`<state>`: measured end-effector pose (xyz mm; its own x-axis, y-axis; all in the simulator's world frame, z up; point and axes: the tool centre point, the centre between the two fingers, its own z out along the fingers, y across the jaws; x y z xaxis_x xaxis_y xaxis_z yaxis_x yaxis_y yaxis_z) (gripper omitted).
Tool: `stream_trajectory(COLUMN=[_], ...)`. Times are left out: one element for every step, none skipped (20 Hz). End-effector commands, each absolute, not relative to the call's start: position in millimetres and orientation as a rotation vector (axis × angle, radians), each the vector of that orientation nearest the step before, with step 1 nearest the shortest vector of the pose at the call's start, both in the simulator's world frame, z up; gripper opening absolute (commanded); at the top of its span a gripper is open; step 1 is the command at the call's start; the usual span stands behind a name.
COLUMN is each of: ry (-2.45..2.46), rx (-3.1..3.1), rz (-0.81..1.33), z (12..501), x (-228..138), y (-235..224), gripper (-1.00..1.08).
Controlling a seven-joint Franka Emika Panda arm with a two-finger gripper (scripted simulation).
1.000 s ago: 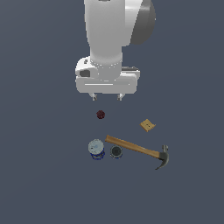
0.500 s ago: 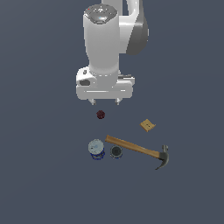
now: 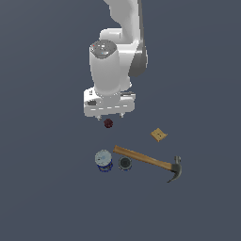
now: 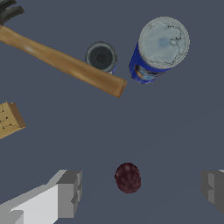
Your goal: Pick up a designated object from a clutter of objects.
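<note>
On the flat dark gray floor [image 3: 42, 197] sits a small maroon ball [image 3: 108, 123]. It is round and a little shiny. The white robot arm [image 3: 115, 66] hangs over it, and the gripper [image 4: 140, 190] is right above the ball. In the wrist view the two gray fingers [image 4: 70, 192] stand far apart, with the ball on the floor between them. The ball sits closer to one finger than the other. Neither finger touches it. The gripper holds nothing.

Past the ball, the other things lie in a loose bunch. A blue-white can [image 3: 103, 160] stands upright, and its pale round top faces up. Just beside it sits a small dark cup [image 3: 124, 164], also upright, with its open mouth facing up. The end of the hammer's wooden handle comes very close to the cup. I cannot tell if they touch. The hammer [image 3: 148, 161] lies flat, and its dark head with the claw points toward the exterior view's right. A tan square block [image 3: 159, 135] lies by itself, near the hammer handle but apart from it.

The ball is well apart from the can, the cup, the hammer and the block.
</note>
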<state>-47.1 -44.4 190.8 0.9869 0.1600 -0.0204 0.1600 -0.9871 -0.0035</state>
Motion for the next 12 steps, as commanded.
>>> stream_trajectory(ry=[-0.303,-0.322,-0.342,-0.362,-0.381,-0.4,-0.419,-0.436,-0.452,-0.467,-0.482,-0.495], rx=[-3.123,-3.121,-3.118,-3.116,-3.113,-3.111,-3.108,-3.106,-3.104,-3.102,-3.1,-3.098], rz=[0.026,0.024,0.022,0.02,0.018,0.016,0.014,0.012,0.011,0.009,0.008,0.007], z=[171,163,156,149,141,135,128,122,117,112,107,103], x=[-58,-63,-68,-73,-78,-83,-88,-93,-98,-103,-107,-112], y=[-49,-51,-53,-55,-57,-58,-60,-61,-63,-64,-65,-66], gripper=[1.0,1.0,1.0,1.0,1.0,1.0,1.0,1.0,1.0,1.0,1.0,1.0])
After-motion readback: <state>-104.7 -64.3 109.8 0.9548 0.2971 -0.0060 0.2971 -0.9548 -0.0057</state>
